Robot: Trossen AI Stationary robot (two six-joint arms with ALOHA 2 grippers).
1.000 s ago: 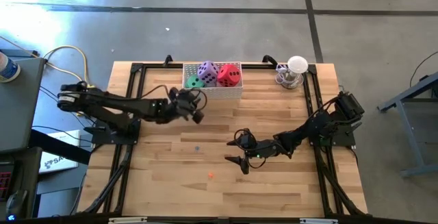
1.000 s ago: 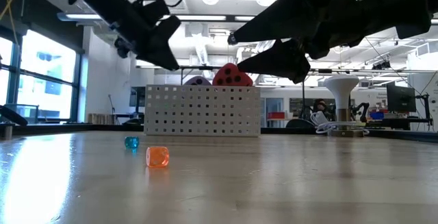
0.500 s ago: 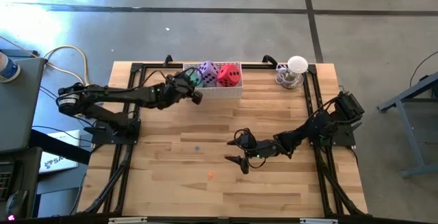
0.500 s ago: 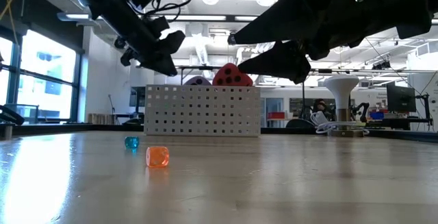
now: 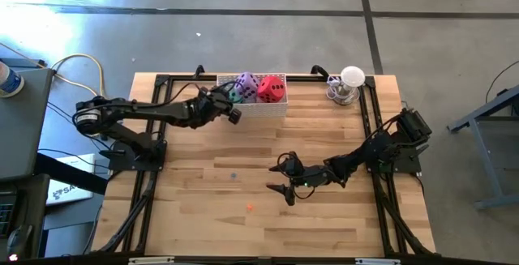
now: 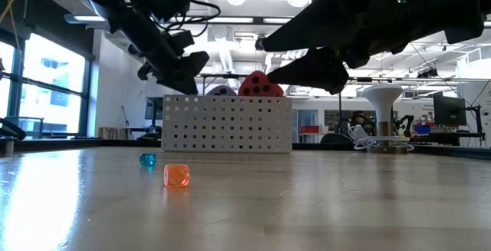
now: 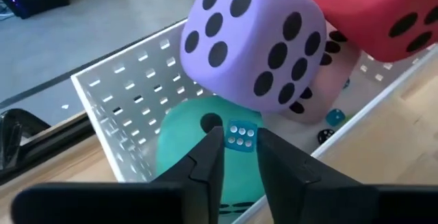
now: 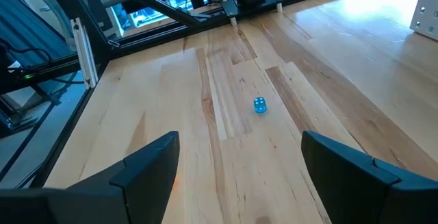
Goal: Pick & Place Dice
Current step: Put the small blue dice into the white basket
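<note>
Four soft dice lie in the white perforated basket [image 5: 251, 108] at the table's far edge: purple [image 7: 253, 42] on top, red [image 7: 376, 15] beside it, green [image 7: 179, 152] and pink [image 7: 321, 87] beneath. My left gripper [image 7: 239, 152] hangs over the basket's left end [image 5: 232, 113], shut on a tiny clear blue die [image 7: 241, 136]. My right gripper [image 5: 284, 181] stands open above the middle of the table, with nothing between its fingers [image 8: 239, 166]. My left gripper pinches the tiny blue die [image 7: 239, 142] between its two fingertips. The fingers slant down from the table's left and near side, over the basket's wall. The die is lifted clear, right above the green die.
A second tiny blue die [image 8: 260, 105] and a tiny orange one [image 6: 176, 175] lie on the bare wood near the table's middle. A white lamp-like stand [image 5: 349, 83] is at the far right corner. More tiny dice [image 7: 335, 118] lie on the basket's floor.
My left gripper has swung toward the table's far edge and now reaches over the basket's left end, carrying the tiny blue die. The right arm has kept still.
</note>
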